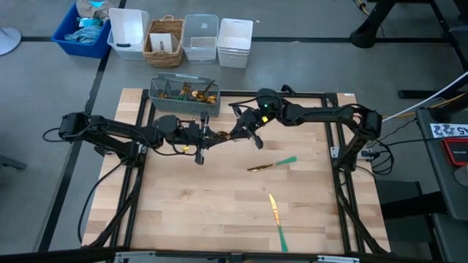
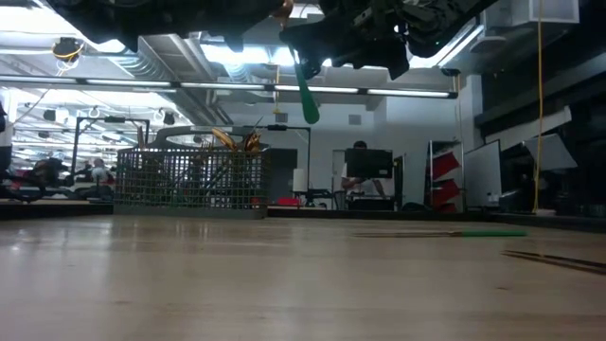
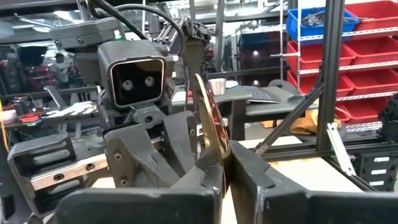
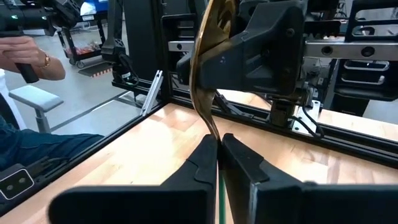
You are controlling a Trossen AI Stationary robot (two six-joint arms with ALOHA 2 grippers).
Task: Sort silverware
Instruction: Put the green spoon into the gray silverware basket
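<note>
One piece of silverware, with a gold head and a teal-green handle, is held high over the table's far middle between both grippers. My left gripper is shut on it from the left, and my right gripper is shut on it from the right. Two more pieces lie flat on the wooden table: one right of centre, and one near the front edge. A dark mesh caddy with several gold-and-green pieces stands at the table's far edge. My left gripper pinches the edge of the gold head between its two fingers, coming level from the table's left. The head rises past the fingers toward the other gripper, clear of the table. My right gripper pinches the narrow neck where the gold head meets the green handle, coming about level from the table's right. The head curves upward out of the fingers, and the handle runs down between them and hangs slanting below.
Beyond the table's far edge stand a blue bin, a wicker basket and several white and clear containers. A black frame rail borders the tabletop. A person's hand shows in the room beyond.
</note>
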